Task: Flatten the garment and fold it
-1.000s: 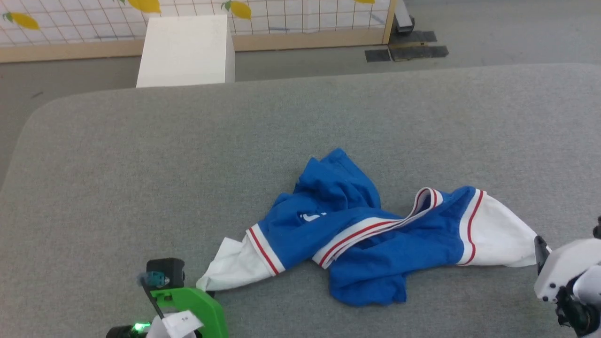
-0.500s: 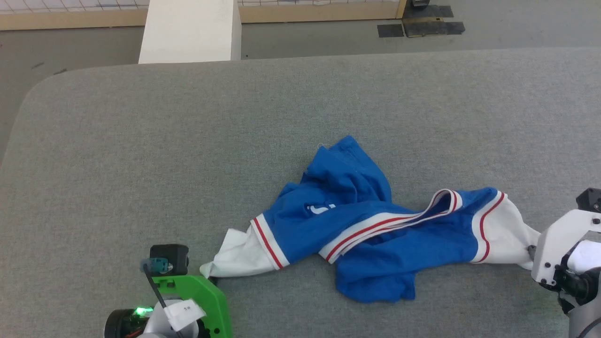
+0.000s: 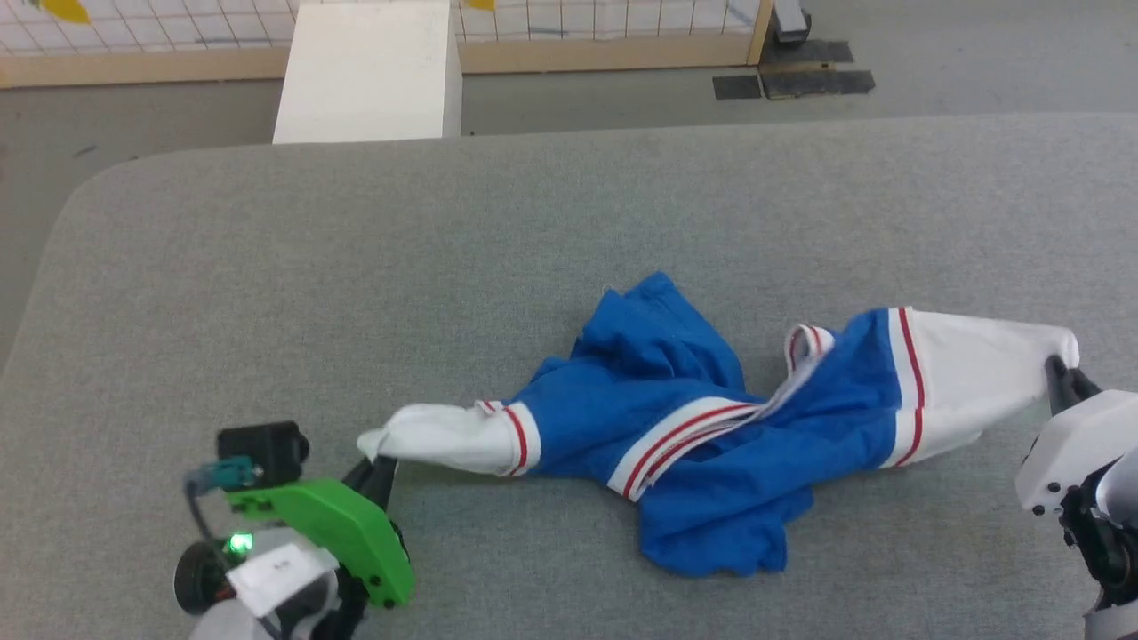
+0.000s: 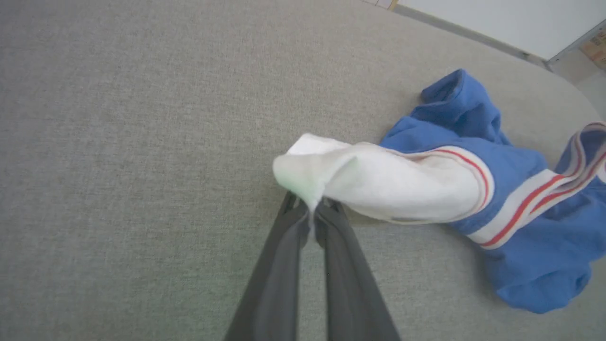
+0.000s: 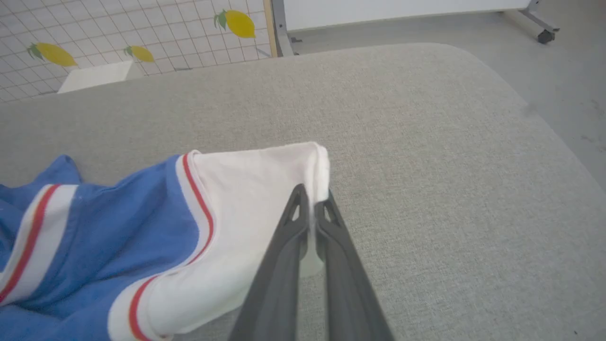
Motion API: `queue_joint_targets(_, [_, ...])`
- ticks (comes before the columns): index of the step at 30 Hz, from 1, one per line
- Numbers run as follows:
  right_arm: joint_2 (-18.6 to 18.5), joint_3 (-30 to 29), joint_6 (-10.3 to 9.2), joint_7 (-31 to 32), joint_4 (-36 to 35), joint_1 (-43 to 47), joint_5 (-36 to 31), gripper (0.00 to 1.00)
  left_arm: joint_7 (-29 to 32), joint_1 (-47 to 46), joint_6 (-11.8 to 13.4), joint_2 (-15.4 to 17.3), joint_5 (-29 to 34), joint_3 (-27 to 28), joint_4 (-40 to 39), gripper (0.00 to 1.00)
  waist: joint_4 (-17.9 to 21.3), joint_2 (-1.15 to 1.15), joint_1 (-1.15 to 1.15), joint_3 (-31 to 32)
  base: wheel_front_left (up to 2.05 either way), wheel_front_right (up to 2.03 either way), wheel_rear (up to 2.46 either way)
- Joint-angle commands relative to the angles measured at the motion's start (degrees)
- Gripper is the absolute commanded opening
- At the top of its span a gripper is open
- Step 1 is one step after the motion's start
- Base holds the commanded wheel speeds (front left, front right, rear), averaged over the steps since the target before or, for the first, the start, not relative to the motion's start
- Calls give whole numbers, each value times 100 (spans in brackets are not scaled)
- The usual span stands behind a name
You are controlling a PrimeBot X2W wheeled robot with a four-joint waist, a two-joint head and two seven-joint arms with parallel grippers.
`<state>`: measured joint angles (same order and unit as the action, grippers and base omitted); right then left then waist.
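Observation:
The garment [image 3: 702, 427] is a bright blue T-shirt with white, red-striped sleeves, lying crumpled on the grey table [image 3: 444, 267]. My left gripper [image 3: 378, 467] is shut on the tip of the left white sleeve [image 3: 444, 437], lifted a little off the cloth surface. The left wrist view shows that sleeve [image 4: 378, 182] pinched between the dark fingers [image 4: 279, 265] of the left gripper [image 4: 310, 210]. At the right, my right gripper [image 3: 1058, 369] is shut on the edge of the other white sleeve [image 3: 969, 382]. In the right wrist view the right gripper [image 5: 310, 196] clamps the sleeve's [image 5: 255, 189] hem.
A white box [image 3: 369, 76] stands on the floor beyond the table's far edge, before a tiled panel with lemon prints [image 5: 239, 22]. Dark floor plates [image 3: 791, 82] lie at the back right. The table's rounded corner [image 5: 497, 76] is at the back left.
My right gripper has shut on the right sleeve and raised it. My left gripper has lifted the left sleeve and pulled it outward. The shirt is stretched wider. The head camera has shifted.

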<state>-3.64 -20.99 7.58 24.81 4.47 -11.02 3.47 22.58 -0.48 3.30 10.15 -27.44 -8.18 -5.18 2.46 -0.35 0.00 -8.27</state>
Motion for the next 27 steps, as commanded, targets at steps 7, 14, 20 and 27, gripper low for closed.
queue_joint_targets(7, [-384,437,-9,-143,-849,-243,151,0,254,-986,-364,369,-528,422,-591,0,141,35,0,218,0,0,0])
queue_joint_targets(14, [-956,1137,-9,556,-965,-1930,459,0,706,-2774,-315,485,-1008,738,-547,0,297,35,0,-272,0,0,0])
queue_joint_targets(20, [-1115,1599,-9,676,-431,-3763,550,0,658,-4550,-177,549,-847,779,56,0,396,35,0,-1132,0,0,0])
queue_joint_targets(27, [-1141,1979,-9,202,229,-5731,280,0,-267,-6608,-7,634,-362,980,875,0,523,35,0,-2093,0,0,0])
